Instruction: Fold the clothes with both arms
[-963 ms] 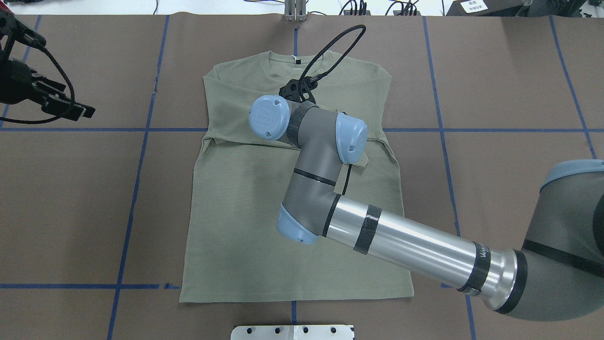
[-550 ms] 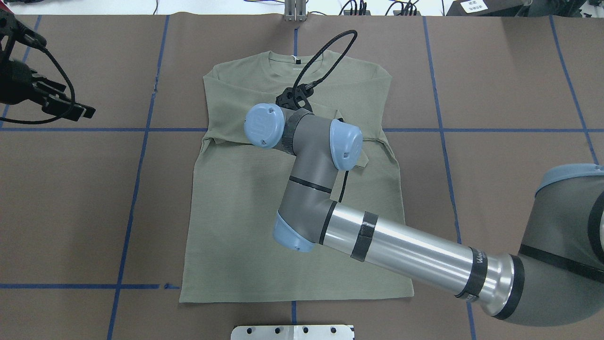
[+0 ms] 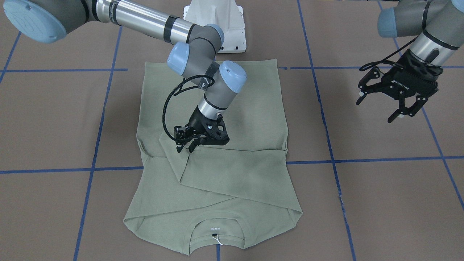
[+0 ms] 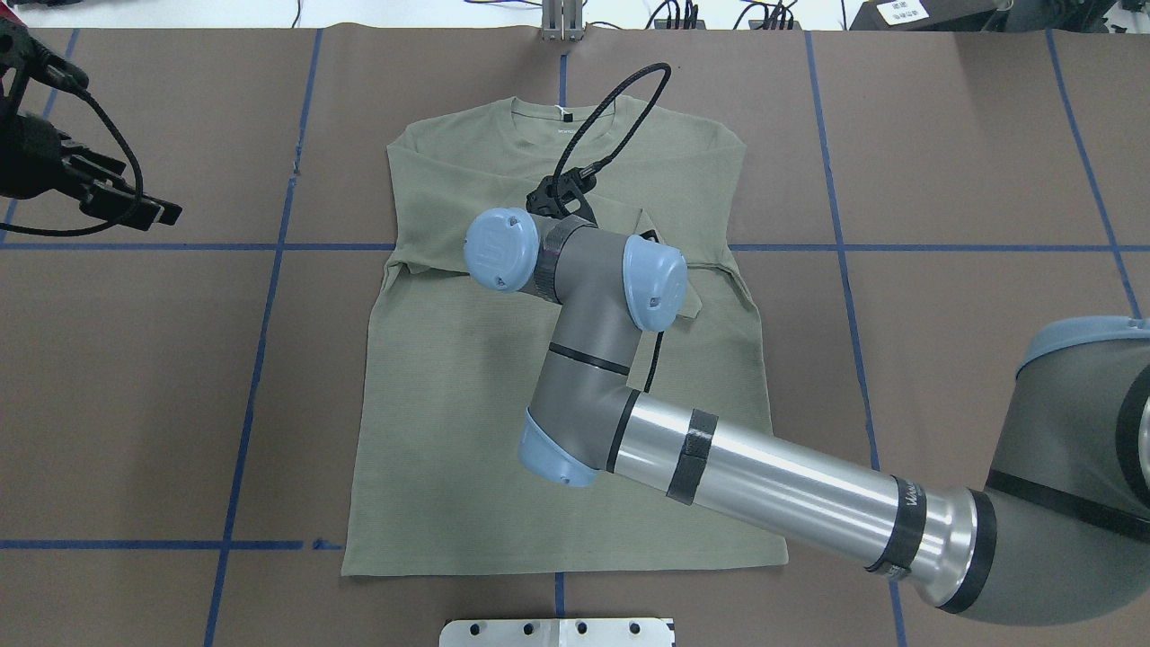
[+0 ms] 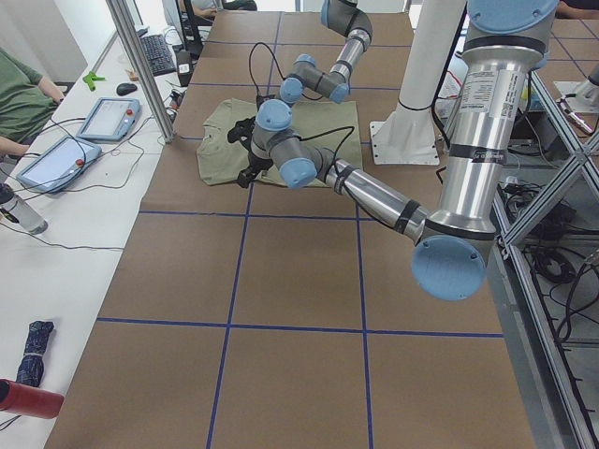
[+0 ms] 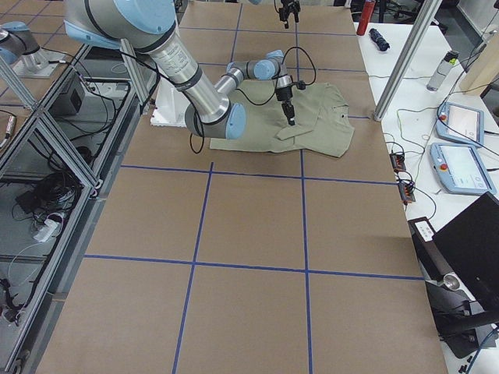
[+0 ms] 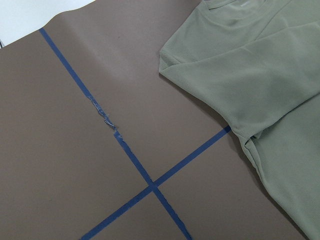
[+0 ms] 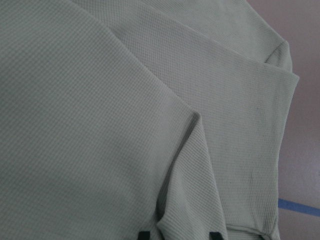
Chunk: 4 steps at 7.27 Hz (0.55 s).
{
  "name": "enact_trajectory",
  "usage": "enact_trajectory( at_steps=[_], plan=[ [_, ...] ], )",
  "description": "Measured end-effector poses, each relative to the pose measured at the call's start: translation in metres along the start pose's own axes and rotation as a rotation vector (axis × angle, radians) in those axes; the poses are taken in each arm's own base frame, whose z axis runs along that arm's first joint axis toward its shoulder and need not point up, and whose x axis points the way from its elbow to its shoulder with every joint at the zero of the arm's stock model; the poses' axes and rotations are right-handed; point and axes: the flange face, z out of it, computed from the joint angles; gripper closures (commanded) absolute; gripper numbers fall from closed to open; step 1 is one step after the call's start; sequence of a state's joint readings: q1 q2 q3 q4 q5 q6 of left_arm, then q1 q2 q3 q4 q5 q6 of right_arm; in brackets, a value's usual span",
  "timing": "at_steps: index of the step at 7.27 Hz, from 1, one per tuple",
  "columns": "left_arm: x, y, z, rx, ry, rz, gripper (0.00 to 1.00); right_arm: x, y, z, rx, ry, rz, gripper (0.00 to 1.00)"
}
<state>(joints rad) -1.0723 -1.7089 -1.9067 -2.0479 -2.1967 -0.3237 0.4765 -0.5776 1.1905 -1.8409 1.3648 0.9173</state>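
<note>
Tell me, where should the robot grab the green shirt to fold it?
Probably the bottom hem of the shirt, at its two corners, coming from above on the robot's side. The sleeves already lie folded across the chest, and the hem lies flat and straight.

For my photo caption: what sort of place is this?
Probably a robotics lab: a right arm and left arm at a table gridded with blue tape, teach pendants on a side bench.

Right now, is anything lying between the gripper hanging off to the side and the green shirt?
Nothing visible does. The left gripper hangs open above the bare brown table, and only flat blue tape lines lie between it and the shirt. The right gripper is down at the shirt's folded sleeve.
</note>
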Motion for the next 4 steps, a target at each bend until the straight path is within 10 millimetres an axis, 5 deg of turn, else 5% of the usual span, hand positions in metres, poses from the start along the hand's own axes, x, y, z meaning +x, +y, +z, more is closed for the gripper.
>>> enact_trajectory(
  at_steps=[4],
  plan=[
    [0.001, -0.001, -0.001, 0.002, 0.001, 0.0, 0.0, 0.016, -0.009, -0.001, 0.014, 0.012, 0.007, 1.0]
  ],
)
